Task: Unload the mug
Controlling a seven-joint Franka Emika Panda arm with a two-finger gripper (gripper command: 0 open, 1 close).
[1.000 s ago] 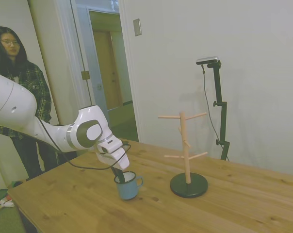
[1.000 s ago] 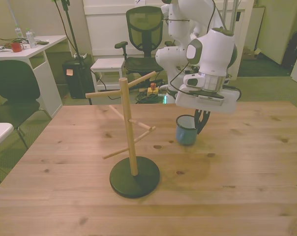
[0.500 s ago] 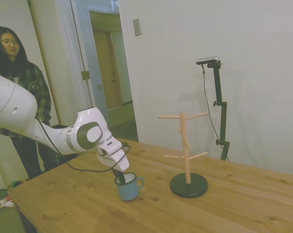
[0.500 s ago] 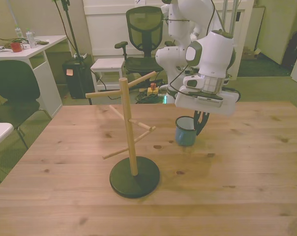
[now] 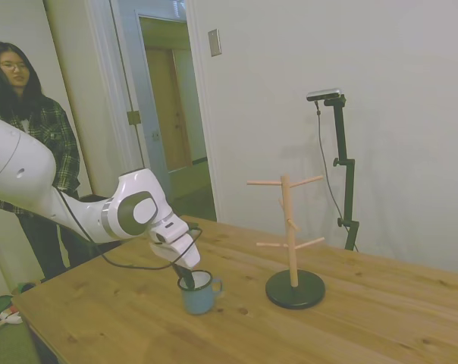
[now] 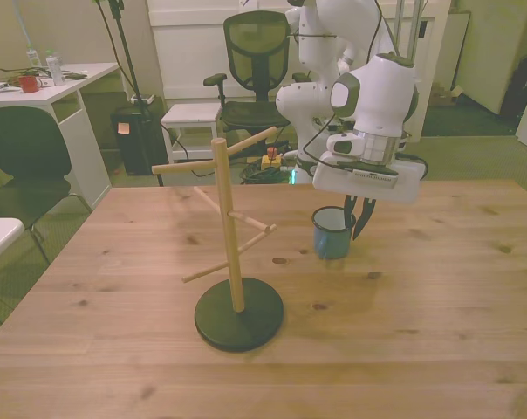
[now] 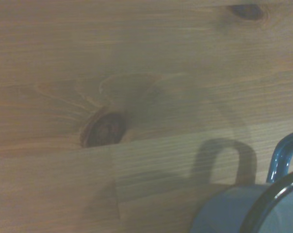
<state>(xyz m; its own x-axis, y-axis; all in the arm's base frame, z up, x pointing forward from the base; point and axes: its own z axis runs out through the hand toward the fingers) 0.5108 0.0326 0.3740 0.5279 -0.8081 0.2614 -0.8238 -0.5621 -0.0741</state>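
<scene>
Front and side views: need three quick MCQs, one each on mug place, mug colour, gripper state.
1. Where is the small blue mug?
A. hanging on a peg
B. standing on the wooden table
C. lifted in the air

2. What colour is its outside?
A. red
B. blue
C. black

3. The gripper is
A. open
B. shut on a peg
C. out of sight

Answers: 1 B, it stands beside the wooden peg stand, whose pegs are bare. 2 B, blue with a dark rim. 3 A, the front view shows its fingers spread at the rim.
</scene>
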